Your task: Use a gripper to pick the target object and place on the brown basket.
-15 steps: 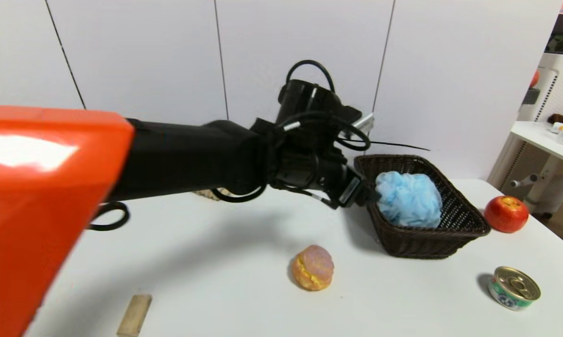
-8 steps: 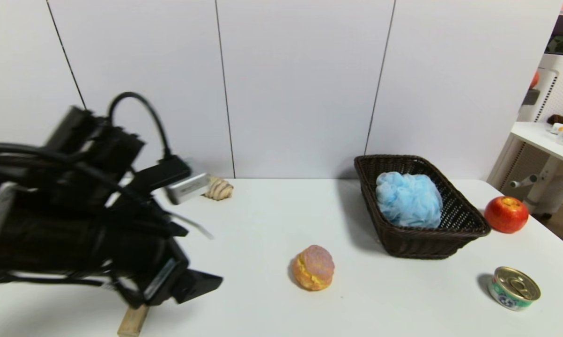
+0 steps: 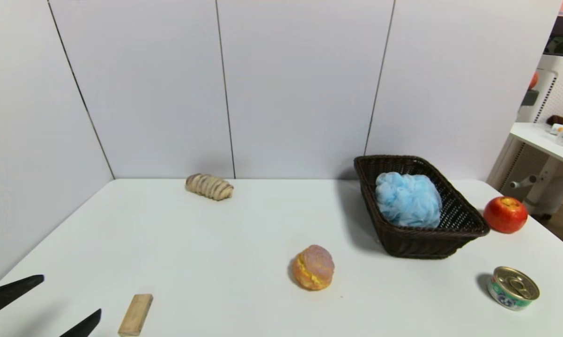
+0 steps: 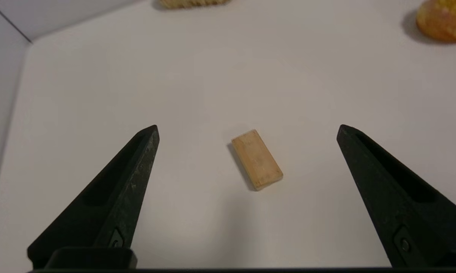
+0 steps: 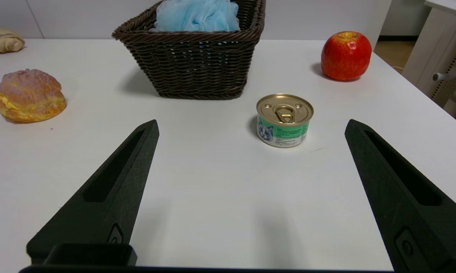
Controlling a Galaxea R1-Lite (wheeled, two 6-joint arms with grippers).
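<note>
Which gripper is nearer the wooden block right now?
Left. The left gripper hangs open right by the wooden block at the table's near left corner. The right gripper is open across the table, facing the can.

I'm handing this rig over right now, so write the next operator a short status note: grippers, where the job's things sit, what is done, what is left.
Left gripper: open, empty, low at the table's near left corner, above a small wooden block.
Right gripper: open, empty, facing the cat food can.
Blue bath pouf: lying inside the brown wicker basket, with no gripper touching it.
Done: pick and place.
Left: nothing visible; the bun, bread roll and apple sit on the table outside the basket.
</note>
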